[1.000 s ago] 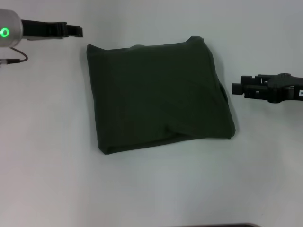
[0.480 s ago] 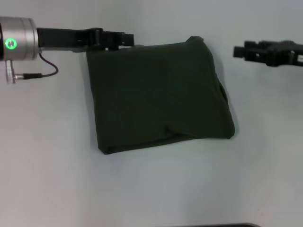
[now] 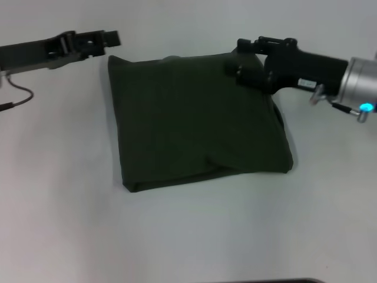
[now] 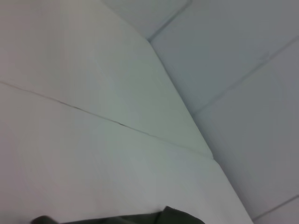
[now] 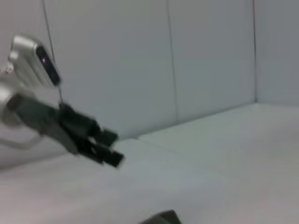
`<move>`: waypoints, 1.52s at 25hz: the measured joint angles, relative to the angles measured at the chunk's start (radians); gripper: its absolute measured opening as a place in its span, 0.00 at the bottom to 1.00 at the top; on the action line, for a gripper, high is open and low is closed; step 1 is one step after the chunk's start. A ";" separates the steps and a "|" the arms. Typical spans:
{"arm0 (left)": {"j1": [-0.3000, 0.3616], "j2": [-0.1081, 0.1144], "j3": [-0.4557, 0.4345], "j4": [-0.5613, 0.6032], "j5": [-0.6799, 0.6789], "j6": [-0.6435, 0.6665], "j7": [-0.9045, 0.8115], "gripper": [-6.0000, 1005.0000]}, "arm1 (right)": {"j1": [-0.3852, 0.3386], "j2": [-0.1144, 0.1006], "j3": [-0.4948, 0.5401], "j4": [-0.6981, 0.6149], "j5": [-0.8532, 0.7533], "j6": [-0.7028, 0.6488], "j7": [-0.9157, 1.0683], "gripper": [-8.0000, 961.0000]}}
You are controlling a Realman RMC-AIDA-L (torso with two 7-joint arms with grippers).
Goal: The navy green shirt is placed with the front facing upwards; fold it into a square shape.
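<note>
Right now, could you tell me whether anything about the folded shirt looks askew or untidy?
Yes. The dark olive-green folded cotton shirt sits slightly rotated on the white table; a loose layer sticks out at its right edge. The right gripper is over its far right corner, the left gripper beside its far left corner.

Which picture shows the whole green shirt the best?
The head view. There the navy green shirt lies whole, folded into a rough square on the table, with the right gripper over its far corner. The left wrist and right wrist views each catch only a dark sliver of it at the picture's edge.
</note>
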 joint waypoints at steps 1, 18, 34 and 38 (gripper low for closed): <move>0.005 0.003 -0.005 -0.005 -0.003 0.001 0.001 0.61 | -0.001 0.002 0.001 0.035 0.019 0.020 -0.076 0.62; 0.040 0.016 -0.056 -0.071 -0.016 -0.027 0.027 0.61 | 0.182 0.014 -0.003 0.412 0.323 0.273 -0.442 0.62; 0.021 0.017 -0.060 -0.075 -0.016 -0.061 0.017 0.61 | 0.318 0.010 -0.018 0.412 0.177 0.397 -0.285 0.62; 0.016 0.021 -0.041 -0.075 -0.011 -0.053 0.018 0.61 | 0.319 0.008 -0.057 0.354 0.176 0.386 -0.162 0.62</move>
